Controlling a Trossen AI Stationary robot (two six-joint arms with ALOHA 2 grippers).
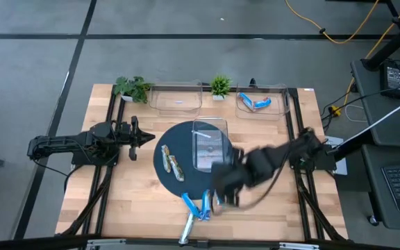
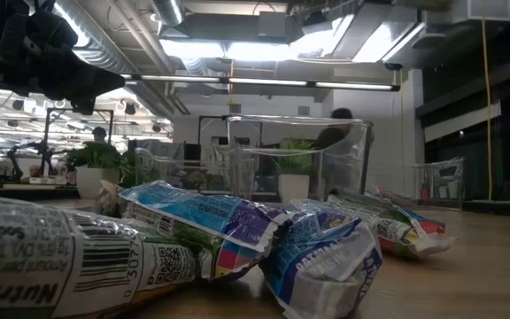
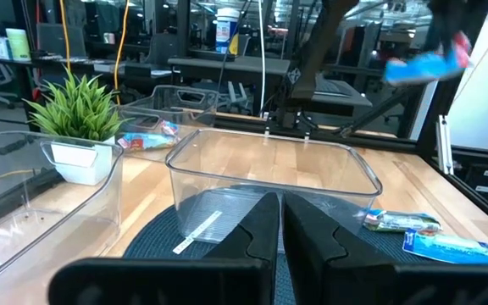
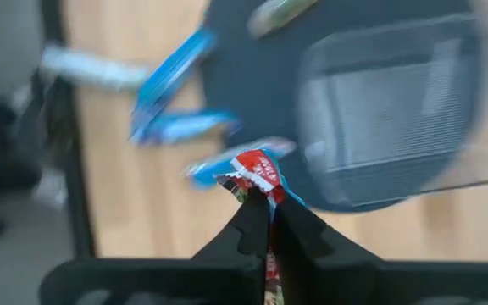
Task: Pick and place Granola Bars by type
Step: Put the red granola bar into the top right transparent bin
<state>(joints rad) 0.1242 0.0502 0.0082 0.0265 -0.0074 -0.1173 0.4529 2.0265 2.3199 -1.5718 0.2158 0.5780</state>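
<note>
- right gripper (image 4: 268, 222) is lifted above the table's near-centre, just off the near edge of the round dark mat (image 1: 179, 177), fingers clenched on a blue-and-red granola bar (image 4: 257, 174); the wrapper's torn-looking end sticks out past the fingertips.
- in the left wrist view that same bar shows as a blue streak held up in the air, well above the table.
- left gripper (image 3: 280, 222) hovers at the left side of the table, aimed toward the mat, fingers pressed together with nothing between them.
- a clear bin (image 1: 210, 144) sits on the mat's far-right part; a pale label or strip shows on its floor, contents otherwise hard to tell.
- two brown/tan bars (image 1: 171, 162) lie side by side on the left part of the mat.
- a cluster of blue bars (image 1: 198, 207) lies on the wood just off the mat's near edge, below the right gripper; a silvery white bar (image 1: 187, 228) lies nearer the table's front edge, close beside them.
- far right bin (image 1: 262, 103) holds a couple of blue bars with some red.
- far left bin (image 1: 176, 97) has only a faint pale mark inside; cannot tell what it is.
- two small green potted plants (image 1: 220, 86) stand along the far edge, one between the two far bins, the other at the left corner.
</note>
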